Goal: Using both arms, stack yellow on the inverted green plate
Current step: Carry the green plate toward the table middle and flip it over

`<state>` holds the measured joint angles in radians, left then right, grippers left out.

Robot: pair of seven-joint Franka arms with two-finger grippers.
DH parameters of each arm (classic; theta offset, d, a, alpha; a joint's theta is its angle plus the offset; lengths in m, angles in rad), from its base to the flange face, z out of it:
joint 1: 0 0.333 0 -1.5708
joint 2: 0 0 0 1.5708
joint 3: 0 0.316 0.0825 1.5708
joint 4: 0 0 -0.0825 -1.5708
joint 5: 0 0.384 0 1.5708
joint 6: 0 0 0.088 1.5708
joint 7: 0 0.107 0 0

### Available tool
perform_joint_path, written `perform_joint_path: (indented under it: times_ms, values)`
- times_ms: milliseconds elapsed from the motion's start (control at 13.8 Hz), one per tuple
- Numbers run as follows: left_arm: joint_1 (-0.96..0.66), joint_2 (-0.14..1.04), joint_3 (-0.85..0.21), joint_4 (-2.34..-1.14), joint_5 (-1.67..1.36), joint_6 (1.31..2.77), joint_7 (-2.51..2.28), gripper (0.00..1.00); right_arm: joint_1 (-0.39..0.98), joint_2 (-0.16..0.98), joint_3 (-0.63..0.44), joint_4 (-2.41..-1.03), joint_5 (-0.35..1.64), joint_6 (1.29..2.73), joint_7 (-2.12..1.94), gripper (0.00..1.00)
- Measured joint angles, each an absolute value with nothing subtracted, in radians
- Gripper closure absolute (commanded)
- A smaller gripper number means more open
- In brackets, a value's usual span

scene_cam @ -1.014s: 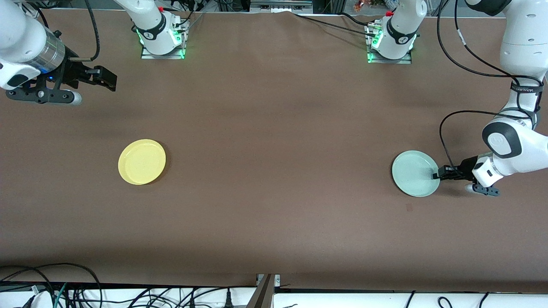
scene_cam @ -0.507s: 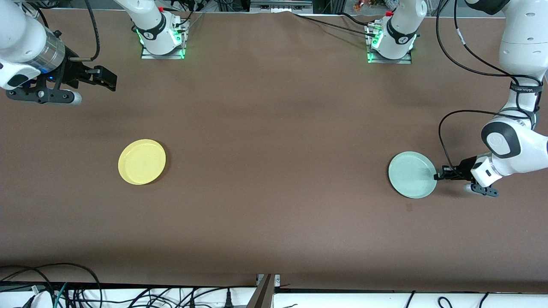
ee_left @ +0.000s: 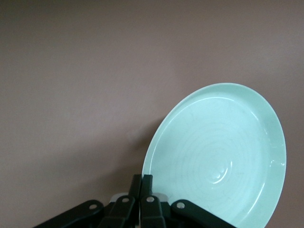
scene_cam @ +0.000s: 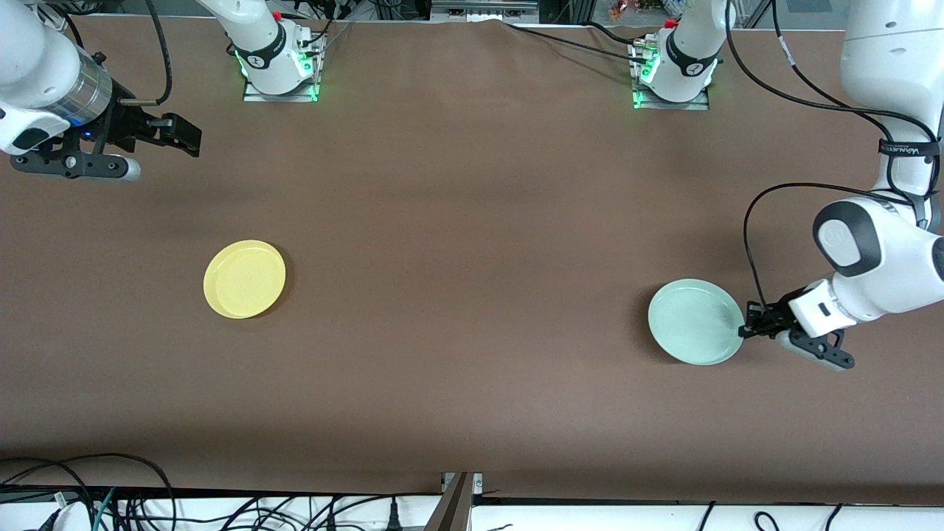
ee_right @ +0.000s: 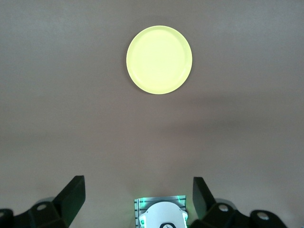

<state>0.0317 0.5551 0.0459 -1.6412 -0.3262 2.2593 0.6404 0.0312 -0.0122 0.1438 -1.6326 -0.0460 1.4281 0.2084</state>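
The pale green plate [scene_cam: 693,321] is toward the left arm's end of the table. My left gripper [scene_cam: 746,328] is shut on its rim and holds it tilted, a little off the brown table [scene_cam: 472,243]. In the left wrist view the plate [ee_left: 223,152] shows its hollow upper face, with the left gripper [ee_left: 147,183] pinching its edge. The yellow plate [scene_cam: 244,279] lies flat, rim up, toward the right arm's end. My right gripper [scene_cam: 188,140] hangs open and empty in the air, away from the yellow plate. The right wrist view shows the yellow plate [ee_right: 159,59] past the open right gripper [ee_right: 137,186].
The two arm bases [scene_cam: 280,70] [scene_cam: 671,74] with green lights stand along the table's edge farthest from the front camera. Loose cables [scene_cam: 110,501] lie below the table's nearest edge. The right arm's base also shows in the right wrist view [ee_right: 161,213].
My left gripper has moved the green plate toward the front camera and toward the table's middle, tilting it. The right arm and the yellow plate have not moved.
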Motion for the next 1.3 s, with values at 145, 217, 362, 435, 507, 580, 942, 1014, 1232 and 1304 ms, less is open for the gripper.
perform_joint_path:
  times_ms: [145,217,362,435,507,580,942,1014,1232,1304]
  values:
    - [-0.034,0.551,0.041,-1.578,-0.198,2.26,0.566,1.0,0.031,-0.012,0.144,-1.633,-0.046,1.428,0.208,0.0]
    - [-0.073,0.549,0.038,-1.552,-0.126,2.261,0.522,1.0,0.031,-0.012,0.144,-1.633,-0.046,1.427,0.208,0.0]
    - [-0.174,0.549,0.034,-1.523,0.033,2.264,0.392,1.0,0.031,-0.012,0.144,-1.633,-0.046,1.427,0.208,0.0]
    - [-0.23,0.551,0.033,-1.513,0.135,2.271,0.311,1.0,0.031,-0.012,0.144,-1.633,-0.046,1.426,0.208,0.0]
    - [-0.283,0.553,0.032,-1.503,0.25,2.274,0.231,1.0,0.031,-0.012,0.144,-1.633,-0.046,1.426,0.209,0.0]
    - [-0.331,0.556,0.032,-1.494,0.367,2.274,0.159,1.0,0.031,-0.012,0.144,-1.633,-0.046,1.426,0.209,0.0]
    - [-0.499,0.572,0.032,-1.483,0.8,2.273,-0.051,1.0,0.031,-0.012,0.144,-1.633,-0.046,1.426,0.209,0.0]
    - [-0.527,0.577,0.031,-1.483,0.844,2.273,-0.071,1.0,0.031,-0.012,0.144,-1.633,-0.046,1.426,0.209,0.0]
    - [-0.622,0.597,0.03,-1.479,0.97,2.206,-0.105,1.0,0.031,-0.012,0.144,-1.633,-0.046,1.425,0.209,0.0]
    - [-0.655,0.608,0.03,-1.471,1.006,2.168,-0.127,1.0,0.031,-0.012,0.144,-1.633,-0.046,1.425,0.209,0.0]
